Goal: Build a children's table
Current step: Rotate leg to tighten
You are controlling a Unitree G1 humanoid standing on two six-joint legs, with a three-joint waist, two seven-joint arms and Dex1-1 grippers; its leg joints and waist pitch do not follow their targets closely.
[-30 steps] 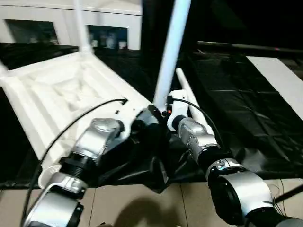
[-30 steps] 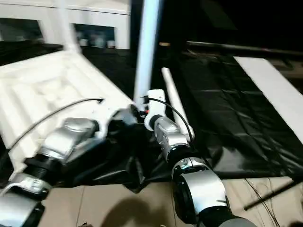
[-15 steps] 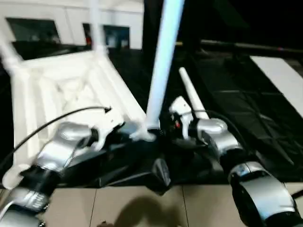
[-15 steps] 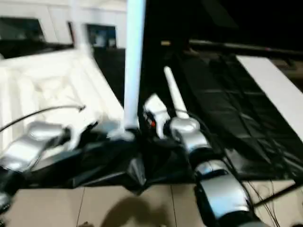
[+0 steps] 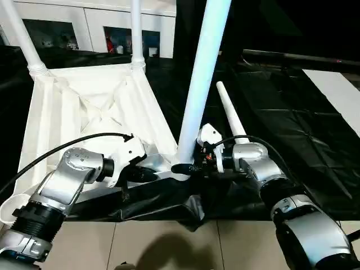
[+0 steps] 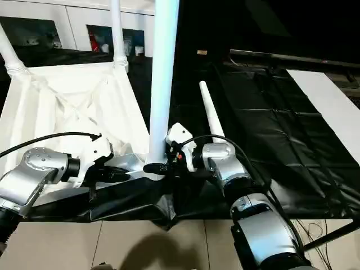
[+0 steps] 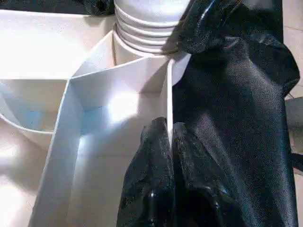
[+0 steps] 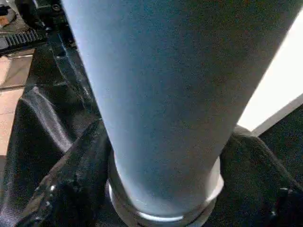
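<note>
The children's table lies upside down, its white tabletop (image 5: 90, 112) showing ribs. Two legs (image 5: 135, 28) (image 5: 22, 34) stand in the far corner sockets. A third leg (image 5: 197, 84) rises from the near right corner socket. My right gripper (image 5: 181, 167) is at its foot, a black finger (image 8: 71, 179) on each side of the leg (image 8: 165, 94), shut on it. My left gripper (image 5: 149, 174) is just left of that corner. Its fingers (image 7: 151, 170) pinch the tabletop's thin rim wall (image 7: 168, 94). A fourth leg (image 5: 230, 112) lies loose to the right.
Crumpled black sheeting (image 5: 281, 112) covers the work table under and right of the children's table. Bare tiles (image 5: 169, 247) lie at the near edge. A white glass-door cabinet (image 5: 95, 25) stands behind the table, and a white panel (image 5: 337, 90) lies at far right.
The children's table has been turned. My right forearm has turned sideways and its gripper now sits at the near leg's foot. The left gripper keeps its pinch on the rim.
</note>
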